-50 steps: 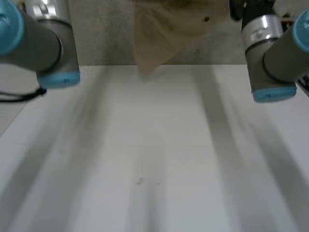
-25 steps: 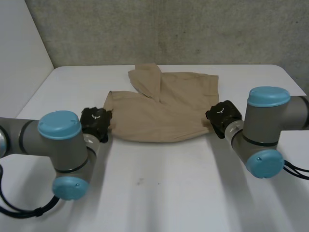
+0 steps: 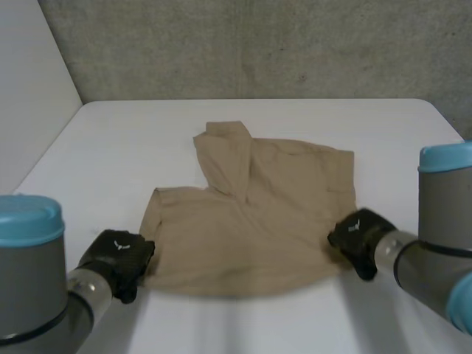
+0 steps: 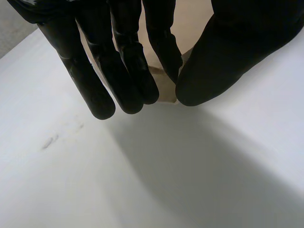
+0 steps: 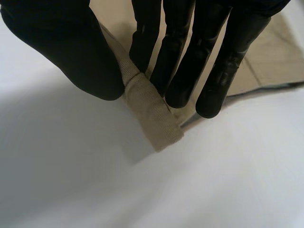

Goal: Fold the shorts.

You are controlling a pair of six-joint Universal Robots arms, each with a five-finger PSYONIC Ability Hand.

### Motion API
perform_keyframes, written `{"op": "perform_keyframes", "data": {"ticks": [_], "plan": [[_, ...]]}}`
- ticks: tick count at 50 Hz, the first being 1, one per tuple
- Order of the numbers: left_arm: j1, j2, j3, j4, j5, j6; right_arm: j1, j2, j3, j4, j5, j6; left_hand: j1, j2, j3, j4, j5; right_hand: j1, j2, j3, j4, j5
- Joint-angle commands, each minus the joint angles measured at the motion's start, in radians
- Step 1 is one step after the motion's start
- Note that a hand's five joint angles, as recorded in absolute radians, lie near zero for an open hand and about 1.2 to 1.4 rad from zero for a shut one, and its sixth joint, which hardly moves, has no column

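Head view gives you the tan shorts [image 3: 251, 214] spread on the white table [image 3: 110, 140] between the two hands, with a flap turned over on the side away from them. Your left hand [image 4: 223, 57] has fingers and thumb closed in a pinch on one near corner of the shorts, only a tip of cloth showing at its fingertips. Your right hand [image 5: 71, 52] pinches the other near corner, a band of cloth sticking out past thumb and fingers onto the table.
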Motion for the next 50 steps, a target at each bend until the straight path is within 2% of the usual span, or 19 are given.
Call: {"op": "perform_keyframes", "data": {"ticks": [1,7,12,14,15,17,18,25,29,30,36,41,45,50], "plan": [[-0.029,0.166,-0.079,-0.146,0.068,0.003,-0.001,-0.105,0.154,0.121,-0.012,-0.137,0.286,0.195,0.203,0.198,0.218,0.428,0.217,0.209,0.204,0.221],[-0.069,0.163,-0.099,-0.242,0.126,0.027,-0.013,-0.143,0.208,0.156,-0.018,-0.163,0.286,0.195,0.203,0.198,0.218,0.428,0.217,0.209,0.204,0.221],[-0.079,0.138,-0.06,-0.221,0.129,0.104,-0.05,-0.145,0.202,0.144,-0.035,-0.171,0.26,0.169,0.178,0.172,0.192,0.428,0.217,0.209,0.204,0.221],[-0.078,0.123,-0.023,-0.189,0.126,0.118,-0.056,-0.143,0.191,0.128,-0.056,-0.166,-0.289,-0.38,-0.372,-0.377,-0.357,0.428,0.217,0.209,0.204,0.221],[-0.078,0.115,0.017,-0.154,0.12,0.124,-0.057,-0.143,0.188,0.121,-0.064,-0.161,-0.719,-0.81,-0.802,-0.807,-0.787,0.428,0.217,0.209,0.204,0.221],[-0.078,0.111,0.057,-0.117,0.119,0.126,-0.057,-0.143,0.186,0.095,-0.081,-0.158,-0.902,-0.993,-0.984,-0.99,-0.97,0.428,0.217,0.209,0.204,0.221],[-0.077,0.109,0.08,-0.095,0.117,0.124,-0.057,-0.143,0.186,0.085,-0.086,-0.157,-0.923,-1.014,-1.005,-1.011,-0.991,0.428,0.217,0.209,0.204,0.221],[-0.077,0.008,0.264,0.162,0.128,0.123,-0.047,-0.143,0.2,0.004,-0.09,-0.119,-0.897,-0.988,-0.979,-0.985,-0.965,0.428,0.217,0.209,0.204,0.221],[-0.085,-0.124,0.388,0.274,0.162,0.124,-0.044,-0.142,0.209,-0.03,-0.089,-0.091,-0.885,-0.976,-0.968,-0.973,-0.953,0.428,0.217,0.209,0.204,0.221],[-0.088,-0.198,0.457,0.299,0.184,0.126,-0.044,-0.14,0.212,-0.037,-0.089,-0.086,-0.871,-0.961,-0.953,-0.959,-0.939,0.428,0.217,0.209,0.204,0.221],[-0.092,-0.461,0.73,0.275,0.278,0.132,-0.044,-0.134,0.232,-0.088,-0.089,-0.071,-0.786,-0.876,-0.868,-0.873,-0.854,0.428,0.217,0.209,0.204,0.221],[-0.092,-0.683,1.003,0.193,0.413,0.136,-0.044,-0.133,0.245,-0.109,-0.087,-0.071,-0.724,-0.814,-0.806,-0.812,-0.792,0.428,0.217,0.209,0.204,0.221],[-0.091,-0.795,1.143,0.152,0.505,0.136,-0.044,-0.127,0.251,-0.119,-0.087,-0.071,-0.724,-0.814,-0.806,-0.812,-0.792,0.428,0.217,0.209,0.204,0.221],[-0.092,-0.897,1.264,0.107,0.542,0.139,-0.044,-0.125,0.263,-0.129,-0.087,-0.071,-0.724,-0.814,-0.806,-0.812,-0.792,0.428,0.217,0.209,0.204,0.221]]}}
